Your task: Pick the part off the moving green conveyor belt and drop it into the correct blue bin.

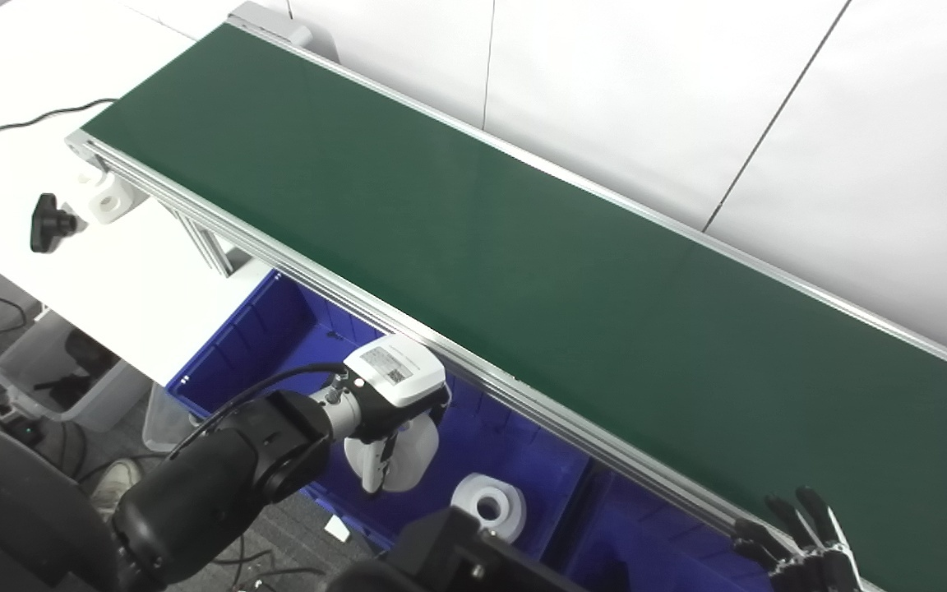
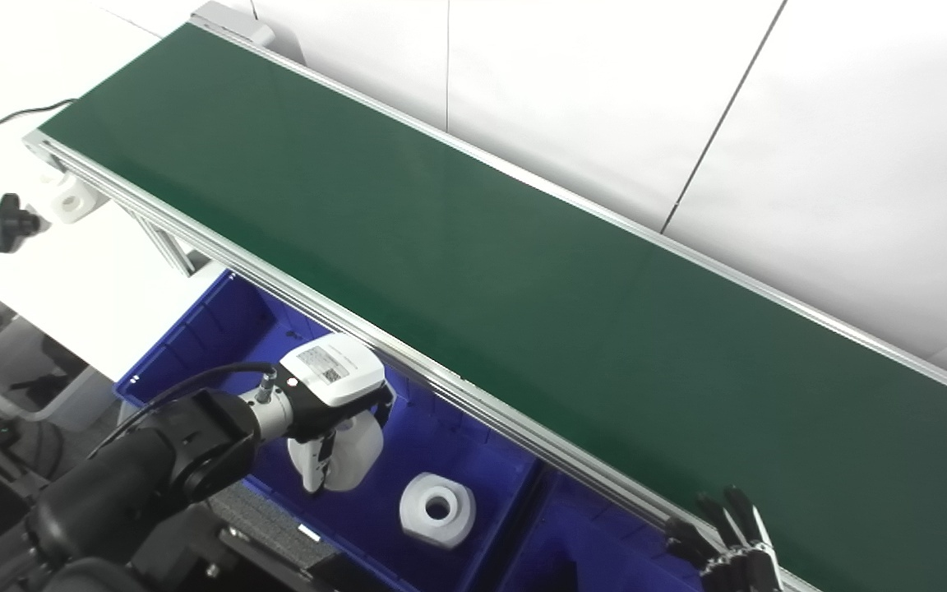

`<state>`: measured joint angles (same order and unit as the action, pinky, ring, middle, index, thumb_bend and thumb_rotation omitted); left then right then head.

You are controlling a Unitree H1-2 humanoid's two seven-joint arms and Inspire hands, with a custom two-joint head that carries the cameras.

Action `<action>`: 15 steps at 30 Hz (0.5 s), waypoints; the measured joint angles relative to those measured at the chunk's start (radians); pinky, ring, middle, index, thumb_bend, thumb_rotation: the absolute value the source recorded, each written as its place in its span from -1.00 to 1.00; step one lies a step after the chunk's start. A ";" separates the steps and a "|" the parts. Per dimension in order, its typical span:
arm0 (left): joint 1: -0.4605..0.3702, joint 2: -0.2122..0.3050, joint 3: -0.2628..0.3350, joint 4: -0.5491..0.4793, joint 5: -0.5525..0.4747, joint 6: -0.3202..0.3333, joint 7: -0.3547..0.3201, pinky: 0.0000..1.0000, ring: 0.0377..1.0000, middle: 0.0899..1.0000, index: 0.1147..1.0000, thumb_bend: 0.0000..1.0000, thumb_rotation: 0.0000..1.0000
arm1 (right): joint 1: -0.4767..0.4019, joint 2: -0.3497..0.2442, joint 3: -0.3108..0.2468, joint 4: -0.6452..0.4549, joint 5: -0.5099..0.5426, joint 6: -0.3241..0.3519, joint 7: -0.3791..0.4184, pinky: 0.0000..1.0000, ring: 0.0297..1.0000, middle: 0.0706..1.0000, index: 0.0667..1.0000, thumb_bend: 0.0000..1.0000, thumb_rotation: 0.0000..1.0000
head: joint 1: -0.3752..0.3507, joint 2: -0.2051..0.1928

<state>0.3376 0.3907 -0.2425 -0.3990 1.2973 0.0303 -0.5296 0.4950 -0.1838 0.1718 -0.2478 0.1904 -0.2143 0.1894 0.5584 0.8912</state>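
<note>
White wall panels (image 1: pixel 646 99) are backing the bare green belt (image 1: pixel 473 247); left hand (image 2: pixel 334 427) is gripping a white part (image 2: pixel 350 460) over the blue bin (image 2: pixel 194 337), right hand (image 1: pixel 802 543) is fingers-apart, empty.

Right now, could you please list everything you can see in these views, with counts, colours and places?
Conveyor belt: one, green, diagonal across the middle, nothing on it.
Blue bin: one, under the belt's near edge; a second blue bin beside it.
White part: one, lying in the first bin.
White part: one, on the white table, beside a black knob.
Left hand: over the first bin, holding a white part.
Right hand: dark fingers apart, at the belt's near edge.
</note>
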 measured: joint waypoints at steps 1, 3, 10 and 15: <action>0.000 -0.005 0.000 -0.002 0.034 0.004 0.000 -0.42 -0.26 -0.18 -0.11 0.04 -1.00 | -0.001 0.000 0.000 0.000 0.000 0.000 0.000 0.36 0.42 0.67 0.81 0.79 0.77 | 0.000 0.000; 0.002 -0.019 0.000 -0.002 0.082 0.017 0.000 -0.08 0.11 0.20 0.14 0.72 -0.61 | -0.003 0.000 0.000 0.000 0.000 0.000 0.001 0.36 0.42 0.67 0.81 0.80 0.77 | 0.000 0.000; 0.012 -0.028 0.003 -0.035 0.106 0.017 0.001 0.02 0.25 0.34 0.22 0.97 -0.12 | -0.006 -0.001 -0.001 0.000 0.001 0.000 0.002 0.36 0.42 0.67 0.81 0.79 0.76 | 0.000 0.002; 0.023 -0.043 0.011 -0.122 0.104 0.016 -0.032 -0.04 0.20 0.32 0.22 0.94 -0.05 | -0.006 -0.002 -0.001 0.000 0.001 0.000 0.002 0.37 0.43 0.66 0.81 0.80 0.76 | 0.005 0.002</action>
<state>0.3610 0.3478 -0.2314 -0.5212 1.4017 0.0465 -0.5611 0.4887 -0.1859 0.1703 -0.2477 0.1917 -0.2143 0.1918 0.5630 0.8928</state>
